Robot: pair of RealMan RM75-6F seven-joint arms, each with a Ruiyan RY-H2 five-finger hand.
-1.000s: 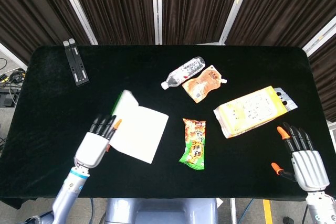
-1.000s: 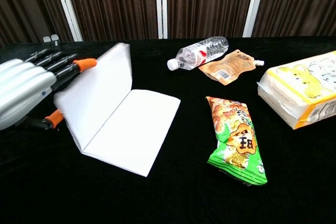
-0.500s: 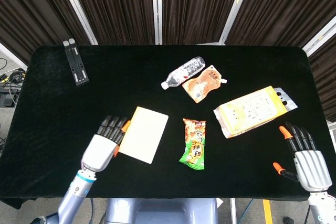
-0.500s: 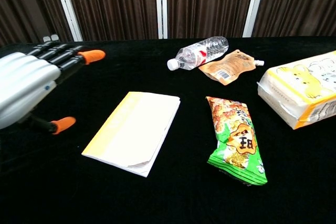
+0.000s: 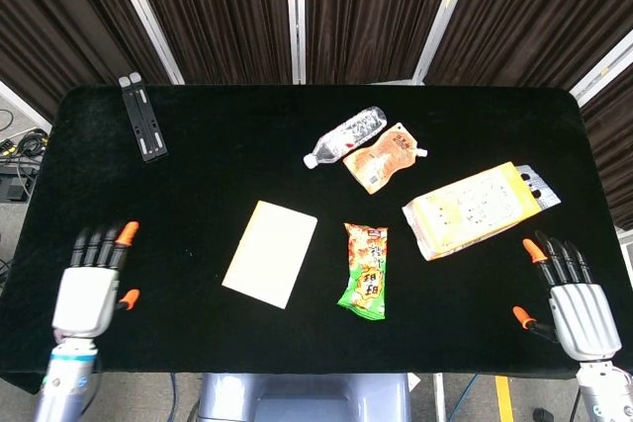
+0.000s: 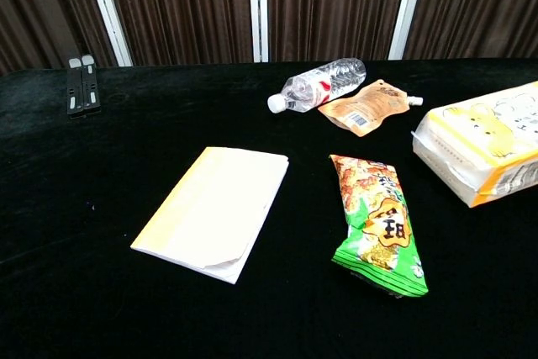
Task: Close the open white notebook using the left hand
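Note:
The white notebook point(image 5: 270, 254) lies closed and flat on the black table point(image 5: 198, 165), its pale cover up; the chest view shows the notebook point(image 6: 213, 210) with a yellowish tint along its left edge. My left hand point(image 5: 91, 284) hovers at the table's front left corner, well left of the notebook, fingers spread and holding nothing. My right hand point(image 5: 570, 298) sits at the front right corner, fingers apart and empty. Neither hand appears in the chest view.
A green snack bag point(image 5: 365, 271) lies just right of the notebook. Behind it are a plastic bottle point(image 5: 345, 135) and an orange pouch point(image 5: 384, 156). A yellow package point(image 5: 479, 209) rests at the right. A black folded stand point(image 5: 142, 118) lies at the back left.
The lifted left page has dropped and the notebook is now closed. My left hand has pulled away from it to the front left corner. The right hand has barely moved.

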